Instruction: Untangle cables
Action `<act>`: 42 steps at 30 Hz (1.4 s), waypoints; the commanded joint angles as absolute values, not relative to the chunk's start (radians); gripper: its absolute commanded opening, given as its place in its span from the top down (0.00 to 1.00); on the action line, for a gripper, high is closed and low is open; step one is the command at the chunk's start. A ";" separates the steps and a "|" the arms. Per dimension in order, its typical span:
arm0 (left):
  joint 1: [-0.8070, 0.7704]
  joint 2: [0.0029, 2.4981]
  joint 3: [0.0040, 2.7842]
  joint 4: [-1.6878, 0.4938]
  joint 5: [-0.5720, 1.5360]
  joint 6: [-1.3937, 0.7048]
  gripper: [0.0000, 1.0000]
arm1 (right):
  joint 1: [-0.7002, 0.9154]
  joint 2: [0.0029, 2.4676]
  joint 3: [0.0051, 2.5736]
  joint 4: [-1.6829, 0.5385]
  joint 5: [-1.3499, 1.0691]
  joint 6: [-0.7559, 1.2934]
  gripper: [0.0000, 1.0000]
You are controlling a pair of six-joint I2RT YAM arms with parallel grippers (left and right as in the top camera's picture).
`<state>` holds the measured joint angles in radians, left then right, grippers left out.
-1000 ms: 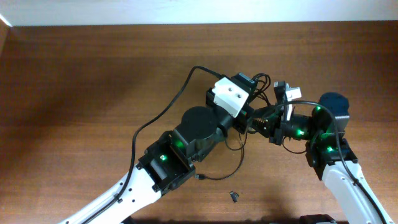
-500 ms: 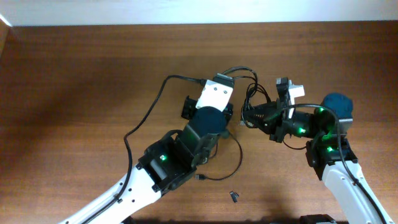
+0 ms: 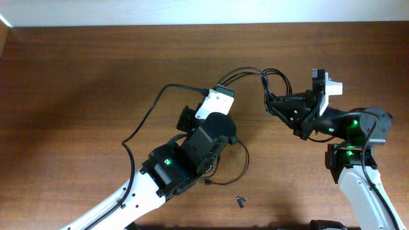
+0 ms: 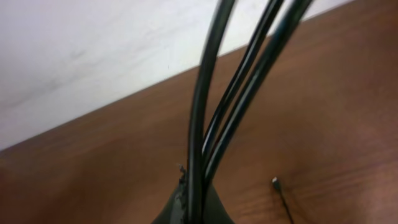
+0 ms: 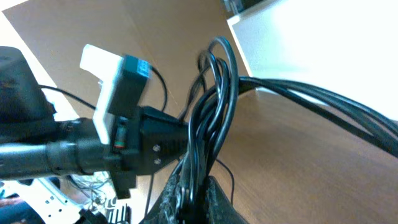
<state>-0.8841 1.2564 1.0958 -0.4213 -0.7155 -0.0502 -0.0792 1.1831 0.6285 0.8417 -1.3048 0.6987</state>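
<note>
Cables [image 3: 250, 71] arch in a bunch between our two grippers, over the far middle of the wooden table [image 3: 77, 76]. One strand trails back to a loose loop ending in a plug [image 3: 206, 182] beside our left arm. Our left gripper [image 4: 190, 205] is clenched on three strands running side by side, and our right gripper [image 5: 189, 190] pinches a cluster of loops. We judge the job barely begun: no cord lies separate, and the loops at the right jaws have yet to be drawn apart.
</note>
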 commanded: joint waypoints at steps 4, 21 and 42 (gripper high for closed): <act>-0.881 1.251 1.098 -0.531 -0.611 -0.054 1.00 | -0.086 1.178 0.640 0.884 -1.278 0.726 0.88; -0.881 1.442 1.098 -0.513 -0.291 -0.053 1.00 | -0.086 1.178 0.640 0.984 -1.250 0.829 0.87; -0.881 0.986 1.098 -0.254 -0.714 -0.053 1.00 | -0.086 1.181 0.640 0.840 -1.272 0.828 0.87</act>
<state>-0.8825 1.0286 1.0943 -0.2626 -0.6201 -0.0498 -0.0799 1.1828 0.6289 0.8379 -1.2621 0.8310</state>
